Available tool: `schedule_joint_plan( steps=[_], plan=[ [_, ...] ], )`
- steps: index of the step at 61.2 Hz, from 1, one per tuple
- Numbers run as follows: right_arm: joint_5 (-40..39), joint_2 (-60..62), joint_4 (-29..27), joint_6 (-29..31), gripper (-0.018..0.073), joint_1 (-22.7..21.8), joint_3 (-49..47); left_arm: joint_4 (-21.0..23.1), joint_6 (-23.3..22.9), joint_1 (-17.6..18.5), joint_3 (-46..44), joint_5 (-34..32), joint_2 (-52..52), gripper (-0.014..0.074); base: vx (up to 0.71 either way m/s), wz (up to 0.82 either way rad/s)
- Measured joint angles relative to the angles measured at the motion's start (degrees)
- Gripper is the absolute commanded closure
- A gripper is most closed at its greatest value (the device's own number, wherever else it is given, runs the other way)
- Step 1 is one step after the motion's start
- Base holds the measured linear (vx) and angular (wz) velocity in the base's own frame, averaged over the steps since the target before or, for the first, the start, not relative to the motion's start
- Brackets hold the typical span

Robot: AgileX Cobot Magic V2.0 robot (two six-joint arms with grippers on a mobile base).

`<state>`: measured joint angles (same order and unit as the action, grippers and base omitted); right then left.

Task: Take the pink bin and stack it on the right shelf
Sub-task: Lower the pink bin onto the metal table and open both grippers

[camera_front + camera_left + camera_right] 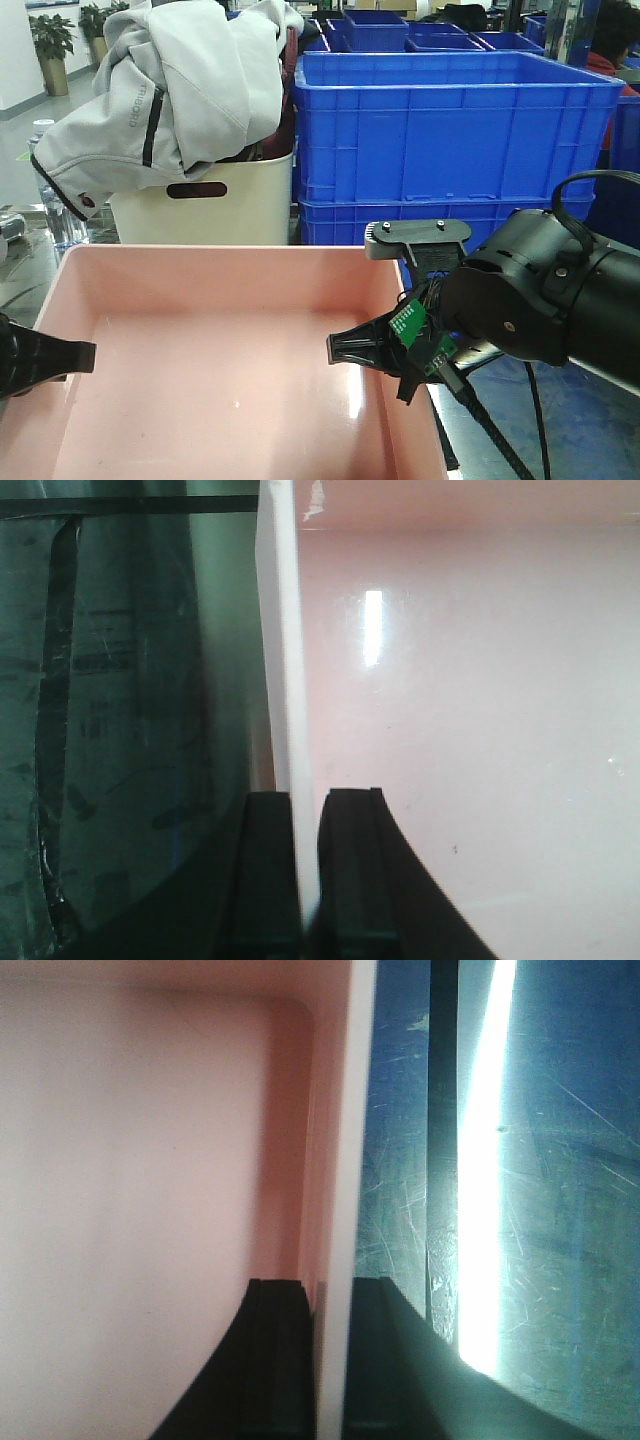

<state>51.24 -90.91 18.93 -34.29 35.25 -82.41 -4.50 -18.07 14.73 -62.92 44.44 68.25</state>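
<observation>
1. The right shelf (pixel 560 1210) has a shiny, scratched steel deck that mirrors blue on one side and green on the other.
2. A black tape line (pixel 443 1110) runs along it beside a bright streak of glare.
3. The pink bin (pixel 230 370) sits over the deck; whether its base touches the deck cannot be told.
4. A cream tub (pixel 210 205) stands just behind the bin, its foot hidden.

One pink bin (pixel 230 390) near. Two grippers: left gripper (pixel 303 880), right gripper (pixel 332 1360). One cream tub (pixel 215 210), one grey jacket (pixel 170 80). Two large blue crates (pixel 450 120) stacked (at least four smaller ones farther back). Two potted plants (pixel 50 40) far left. One person (pixel 612 40) far right.
</observation>
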Motion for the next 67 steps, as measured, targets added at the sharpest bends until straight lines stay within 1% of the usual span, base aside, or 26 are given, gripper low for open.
schedule_joint_plan(
  steps=[10,17,23,30,37,42,44,49,51,59,64,67],
  plan=[
    [-1.2,-0.3,0.2,0.0,0.0537,0.0,0.0,-0.1,0.0,0.0,0.0,0.0,0.0,0.0586,0.00,0.00],
    [-3.4,-1.4,0.9,1.0,0.0537,-0.1,0.0,-1.5,0.0,0.0,0.0,-0.1,0.7,0.0585,0.00,0.00],
    [-5.6,-3.2,2.0,1.9,0.0534,-0.2,0.0,-2.9,0.0,-0.2,0.0,-0.6,3.5,0.0583,0.00,0.00],
    [-6.3,-5.6,2.4,1.9,0.0527,-1.2,-0.3,-3.2,0.0,-0.6,0.0,-1.7,8.0,0.0582,0.00,0.00],
    [-5.9,-8.2,0.4,1.7,0.0498,-2.9,-2.2,-3.8,-0.7,-0.6,-0.1,-4.4,11.2,0.0571,0.00,0.00],
    [-5.2,-9.7,-1.8,2.8,0.0442,-4.1,-3.4,-3.8,-1.2,-0.6,-0.4,-5.1,12.6,0.0545,0.00,0.00],
    [-5.0,-10.3,-2.8,4.0,0.0412,-4.5,-3.9,-3.8,-1.4,-0.6,-0.5,-5.2,12.8,0.0522,0.00,0.00],
    [-4.6,-10.7,-4.3,6.8,0.0298,-4.9,-4.4,-3.8,-1.6,-0.6,-0.5,-5.0,13.1,0.0449,0.00,0.00],
    [-4.3,-10.9,-4.6,7.7,0.0253,-5.0,-4.5,-3.8,-1.6,-0.6,-0.5,-4.8,13.1,0.0414,0.00,0.00],
    [-3.8,-11.0,-4.2,8.8,0.0045,-5.2,-4.5,-4.6,-1.6,-0.6,-0.5,-3.3,13.2,0.0220,0.00,0.00],
    [-3.8,-10.9,-3.4,8.9,-0.0022,-5.5,-4.5,-5.1,-1.6,-1.0,-0.5,-3.0,13.1,0.0139,0.00,0.00],
    [-3.8,-10.5,-3.2,9.0,-0.0049,-5.7,-4.5,-5.2,-1.6,-1.1,-0.5,-2.8,12.6,0.0104,0.00,0.00]
  ],
)
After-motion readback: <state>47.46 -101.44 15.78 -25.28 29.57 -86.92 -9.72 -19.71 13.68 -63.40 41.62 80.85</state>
